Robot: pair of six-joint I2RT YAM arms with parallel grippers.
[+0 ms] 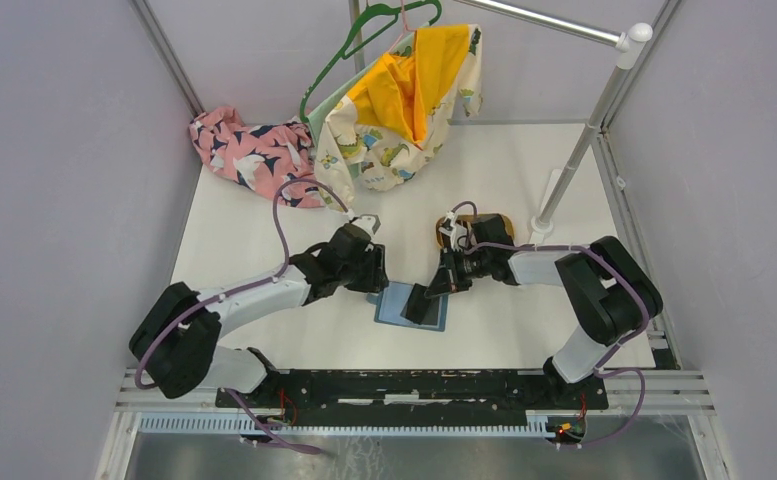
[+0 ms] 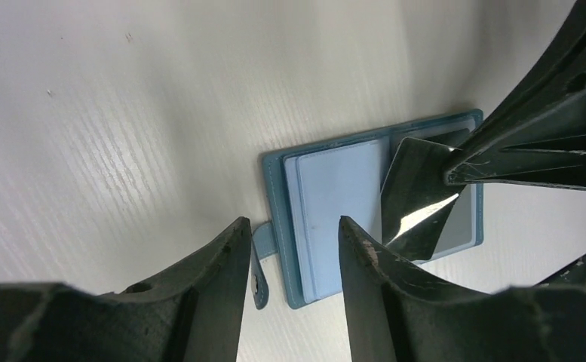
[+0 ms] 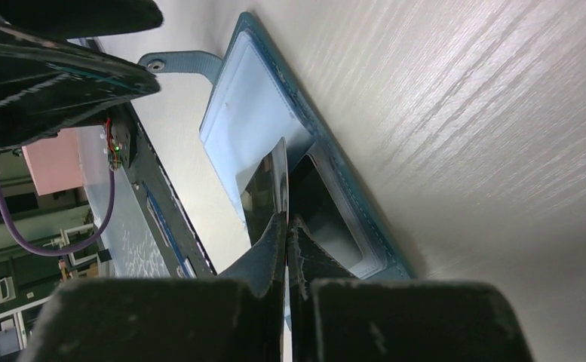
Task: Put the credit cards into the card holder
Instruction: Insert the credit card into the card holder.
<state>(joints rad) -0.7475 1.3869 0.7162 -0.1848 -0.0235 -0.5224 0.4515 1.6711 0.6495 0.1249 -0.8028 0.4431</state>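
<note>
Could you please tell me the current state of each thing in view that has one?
right gripper: shut on the dark credit card.
left gripper: open, holding nothing.
dark credit card: tilted, over the card holder.
card holder: open, lying flat on the table.
snap tab: unfastened.
pink garment: crumpled on the table.
dinosaur-print garment: hanging.

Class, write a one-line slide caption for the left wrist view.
The right tool pinches a dark card over the open teal wallet while the left tool hangs open beside it.
</note>
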